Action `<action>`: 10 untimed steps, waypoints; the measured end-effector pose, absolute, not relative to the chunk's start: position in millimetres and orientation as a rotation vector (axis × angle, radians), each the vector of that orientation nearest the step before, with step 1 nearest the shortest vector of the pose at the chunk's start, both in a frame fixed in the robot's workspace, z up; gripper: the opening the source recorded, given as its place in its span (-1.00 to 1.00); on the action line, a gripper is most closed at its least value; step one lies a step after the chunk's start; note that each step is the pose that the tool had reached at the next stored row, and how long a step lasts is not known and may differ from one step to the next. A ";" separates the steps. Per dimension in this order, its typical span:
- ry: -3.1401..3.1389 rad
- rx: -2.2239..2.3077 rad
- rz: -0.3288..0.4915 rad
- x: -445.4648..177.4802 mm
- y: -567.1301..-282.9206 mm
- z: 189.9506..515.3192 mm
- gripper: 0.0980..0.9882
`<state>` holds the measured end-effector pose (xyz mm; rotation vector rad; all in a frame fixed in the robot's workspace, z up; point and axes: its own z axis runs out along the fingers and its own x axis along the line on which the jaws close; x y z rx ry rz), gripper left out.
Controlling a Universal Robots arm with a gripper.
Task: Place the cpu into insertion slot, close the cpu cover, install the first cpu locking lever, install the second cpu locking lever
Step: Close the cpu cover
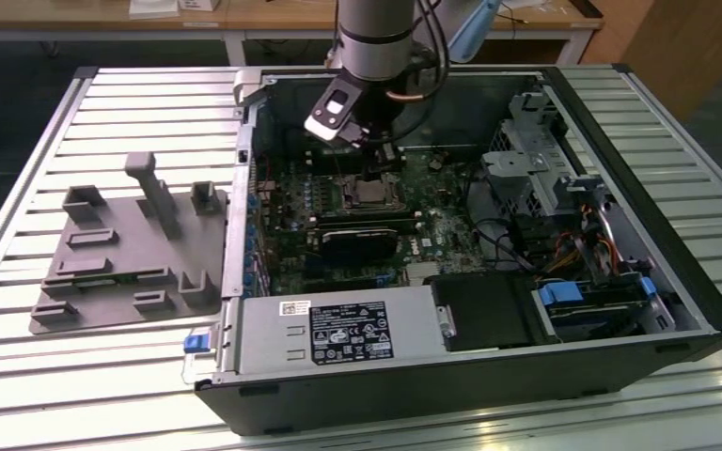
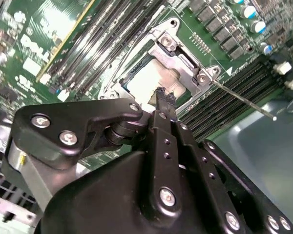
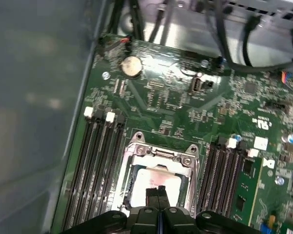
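The cpu (image 3: 154, 181) lies flat in the insertion slot (image 1: 368, 193), its pale silver top showing (image 2: 145, 80). The dull metal cpu cover (image 3: 161, 155) lies down around it as a frame (image 2: 178, 56). A thin locking lever rod (image 2: 244, 100) sticks out from one socket corner, over the memory slots. My gripper (image 3: 158, 191) hangs just above the chip's edge with its two black fingers pressed together and nothing between them; in the second wrist view the gripper (image 2: 163, 96) has its tips close over the chip. In the exterior view the gripper (image 1: 374, 150) reaches down into the open case.
Long black memory slots (image 3: 100, 161) flank the socket on both sides. A black card (image 1: 361, 246) sits just in front of the socket and a power supply (image 1: 336, 334) nearer still. A drive cage (image 1: 543, 164) with cables stands on the exterior view's right. A grey fixture plate (image 1: 123, 254) lies outside the case.
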<state>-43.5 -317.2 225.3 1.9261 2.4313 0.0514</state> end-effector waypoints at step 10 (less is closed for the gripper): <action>2.605 1.690 0.057 -43.5 -317.2 225.1 -0.99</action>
